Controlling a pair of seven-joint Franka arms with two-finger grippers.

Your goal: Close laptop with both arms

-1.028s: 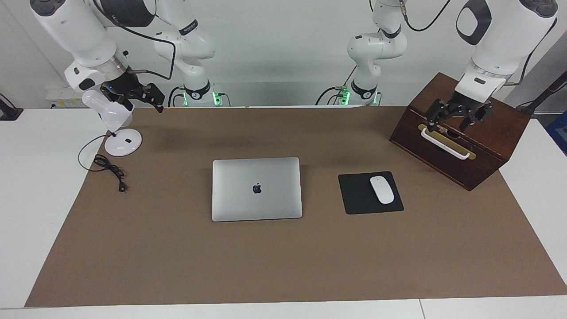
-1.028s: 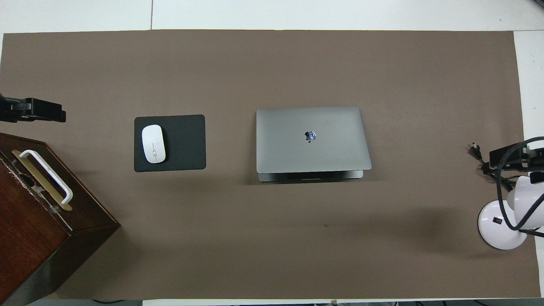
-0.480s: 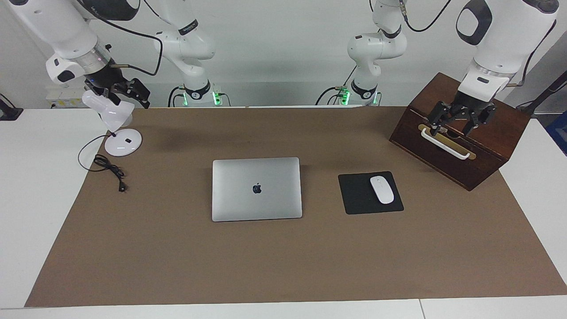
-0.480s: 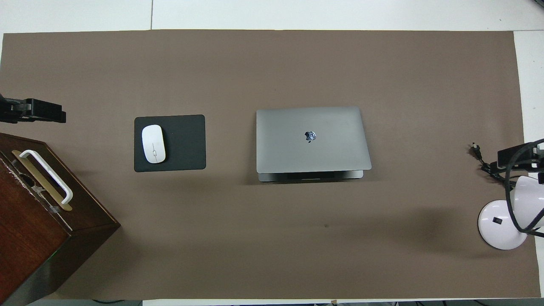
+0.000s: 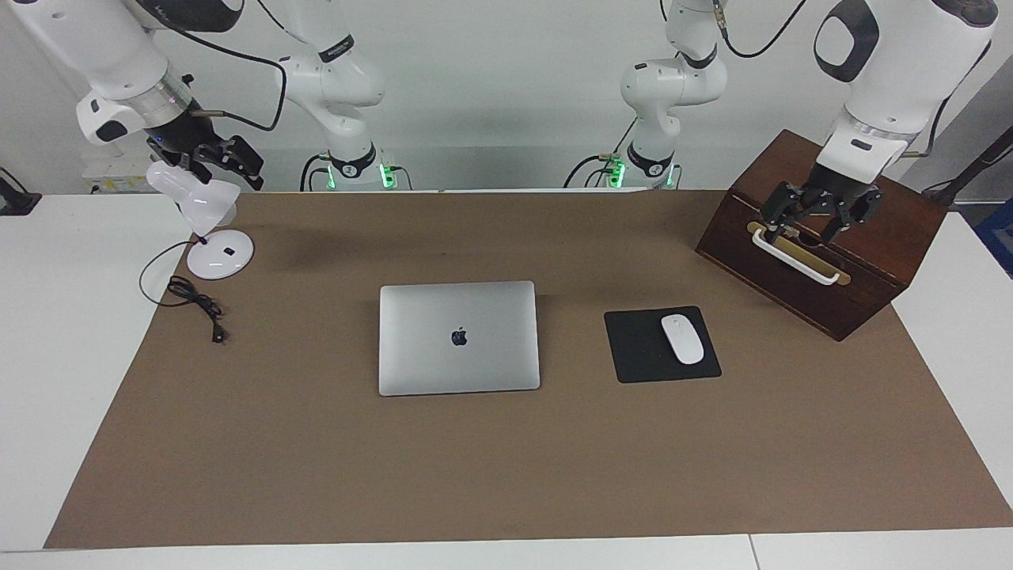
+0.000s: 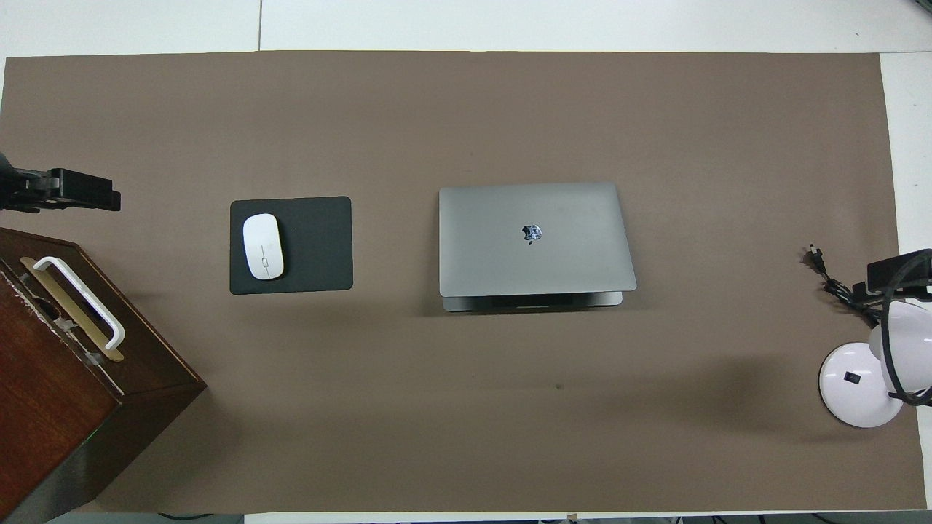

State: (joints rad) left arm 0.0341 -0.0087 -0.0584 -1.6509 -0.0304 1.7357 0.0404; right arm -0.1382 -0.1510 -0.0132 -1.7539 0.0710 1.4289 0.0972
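The silver-grey laptop (image 5: pixel 459 337) lies in the middle of the brown mat, lid partly open with the dark apple logo up. In the overhead view (image 6: pixel 535 236) a thin strip of its base shows under the lid edge nearer to the robots. My left gripper (image 5: pixel 819 210) hangs open and empty over the wooden box, and shows at the edge of the overhead view (image 6: pixel 69 191). My right gripper (image 5: pixel 207 154) is open and empty in the air over the white lamp, and also shows in the overhead view (image 6: pixel 899 273). Neither gripper touches the laptop.
A black mouse pad (image 5: pixel 633 352) with a white mouse (image 5: pixel 682 339) lies beside the laptop toward the left arm's end. A dark wooden box (image 5: pixel 870 261) with a white handle stands at that end. A white desk lamp (image 5: pixel 214 253) and its cable (image 5: pixel 198 305) are at the right arm's end.
My right gripper has risen and drawn back toward its end of the table, over the lamp. My left gripper has barely shifted over the box. The laptop has not moved.
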